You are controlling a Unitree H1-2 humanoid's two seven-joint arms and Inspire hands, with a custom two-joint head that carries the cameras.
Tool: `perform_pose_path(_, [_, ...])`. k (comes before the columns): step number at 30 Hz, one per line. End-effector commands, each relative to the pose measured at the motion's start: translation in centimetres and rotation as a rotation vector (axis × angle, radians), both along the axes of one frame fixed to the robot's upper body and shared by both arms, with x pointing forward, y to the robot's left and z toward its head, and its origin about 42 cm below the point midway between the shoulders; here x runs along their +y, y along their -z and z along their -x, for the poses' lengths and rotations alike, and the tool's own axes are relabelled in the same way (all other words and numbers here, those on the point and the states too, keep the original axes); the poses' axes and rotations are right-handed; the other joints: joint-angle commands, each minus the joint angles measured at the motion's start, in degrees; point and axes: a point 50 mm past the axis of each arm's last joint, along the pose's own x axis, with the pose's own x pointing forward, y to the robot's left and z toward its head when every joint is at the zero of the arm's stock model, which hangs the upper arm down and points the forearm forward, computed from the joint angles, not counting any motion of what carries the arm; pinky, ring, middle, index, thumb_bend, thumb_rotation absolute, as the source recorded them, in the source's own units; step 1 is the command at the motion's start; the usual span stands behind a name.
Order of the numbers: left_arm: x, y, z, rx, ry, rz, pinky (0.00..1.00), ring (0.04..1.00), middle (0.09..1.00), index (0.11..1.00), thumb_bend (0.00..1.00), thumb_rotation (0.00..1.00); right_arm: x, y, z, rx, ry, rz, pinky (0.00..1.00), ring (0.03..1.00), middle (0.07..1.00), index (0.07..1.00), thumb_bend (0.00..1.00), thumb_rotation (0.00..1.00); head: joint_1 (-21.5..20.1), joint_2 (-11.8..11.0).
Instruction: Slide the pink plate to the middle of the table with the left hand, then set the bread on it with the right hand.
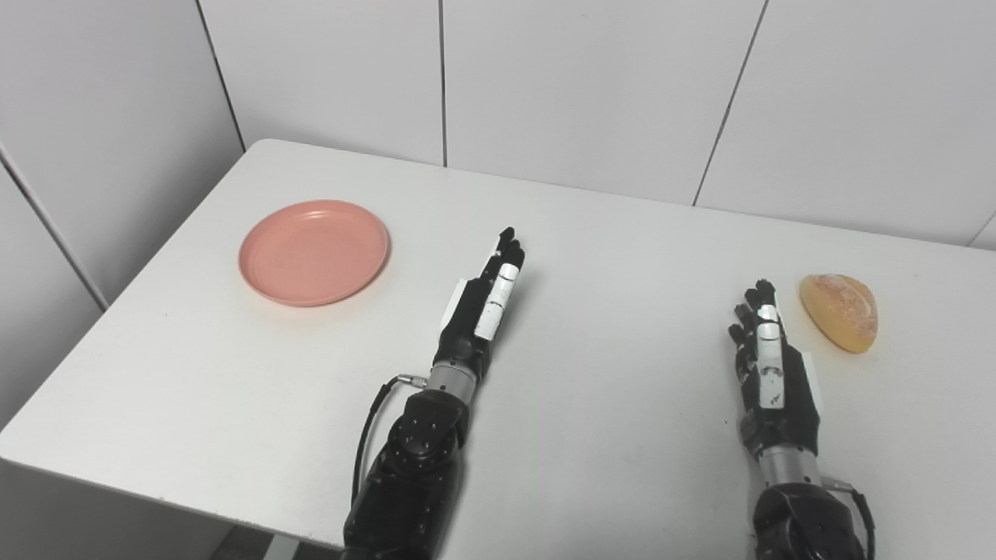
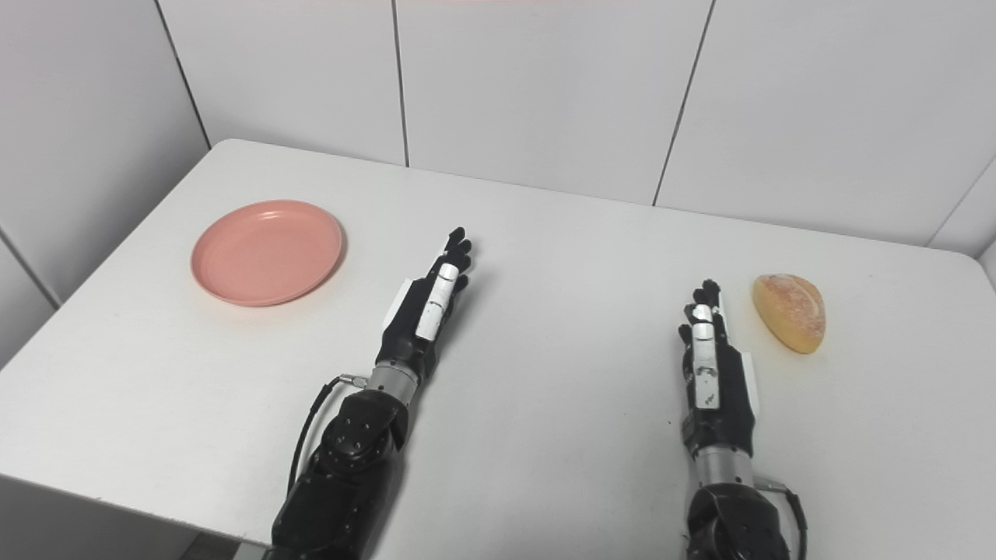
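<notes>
Step one not begun: our left hand, released and flat, must reach toward ten o'clock for the pink plate; our right hand waits empty beside the bread.

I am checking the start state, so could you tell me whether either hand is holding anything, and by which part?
Nothing is held. The left hand and right hand are open, clear of the pink plate and bread.

We count one pink plate, one piece of bread, one white table. Two hands over it: left hand and right hand.
</notes>
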Motion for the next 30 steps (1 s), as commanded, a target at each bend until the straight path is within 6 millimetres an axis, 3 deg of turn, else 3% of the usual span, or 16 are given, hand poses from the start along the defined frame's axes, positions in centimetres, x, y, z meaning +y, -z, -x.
perform_pose_path(1, [0.5,-3.5,-1.6,-0.127,-0.013,0.050,1.00,1.000,1.000,1.000,0.66,1.00,-0.3,-1.0,-0.6,-0.055,-0.007,0.006,1.00,1.000,1.000,1.000,0.73,0.96,-0.04,0.02])
perform_pose_path(4, [2.1,-4.6,-2.3,-0.143,-0.068,0.121,1.00,1.000,1.000,1.000,0.71,1.00,-0.4,-1.1,-0.6,-0.059,-0.013,0.012,1.00,1.000,1.000,1.000,0.73,0.96,0.25,-0.09])
perform_pose_path(7, [3.8,-5.4,-2.9,-0.218,-0.139,0.172,1.00,0.975,0.957,0.945,0.69,1.00,-0.6,-1.0,-0.6,-0.058,-0.014,0.020,1.00,1.000,1.000,1.000,0.74,0.97,0.91,-0.13])
perform_pose_path(10, [5.2,-6.0,-3.5,-0.273,-0.192,0.175,0.91,0.913,0.908,0.899,0.68,1.00,-0.8,-1.0,-0.7,-0.049,-0.015,0.026,1.00,1.000,1.000,1.000,0.77,0.96,1.34,-0.24])
perform_pose_path(17, [8.4,-7.9,-4.5,-0.339,-0.305,0.148,0.82,0.836,0.841,0.835,0.70,1.00,-1.2,-0.8,-0.9,-0.026,-0.021,0.035,1.00,1.000,1.000,1.000,0.82,0.96,2.48,-0.67])
perform_pose_path(30, [13.6,-11.0,-4.9,-0.388,-0.503,0.122,0.74,0.765,0.760,0.754,0.75,1.00,-2.0,-0.3,-0.9,-0.033,-0.056,0.025,1.00,1.000,1.000,1.000,0.81,0.96,5.35,-1.64])
